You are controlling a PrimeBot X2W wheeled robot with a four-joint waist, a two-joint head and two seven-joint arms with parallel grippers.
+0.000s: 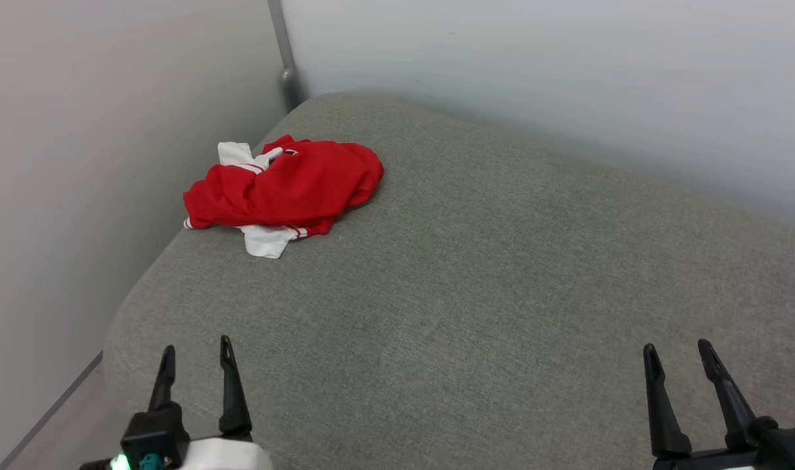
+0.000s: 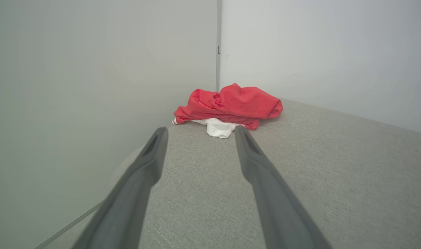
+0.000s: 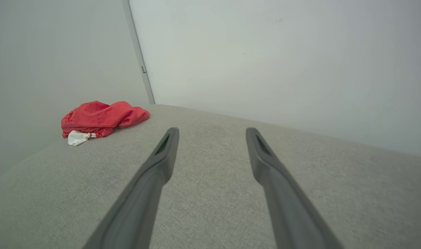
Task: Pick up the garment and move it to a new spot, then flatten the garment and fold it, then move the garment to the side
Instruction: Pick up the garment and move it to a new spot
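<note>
The garment (image 1: 286, 186) lies crumpled in a red heap with white sleeves poking out, near the far left corner of the grey cushion (image 1: 476, 274). It shows straight ahead in the left wrist view as a red garment (image 2: 231, 105), and far left in the right wrist view as the same garment (image 3: 100, 119). My left gripper (image 1: 196, 352) hangs open at the lower left, well short of the cloth, nothing between its fingers. At the lower right my right gripper (image 1: 678, 352) is open too and holds nothing.
Pale walls close in on the left (image 1: 77, 163) and behind (image 1: 567, 78), meeting at a grey corner post (image 1: 283, 59). The cushion's left edge (image 1: 120, 313) drops off towards the floor. Bare grey fabric spreads between the grippers and the cloth.
</note>
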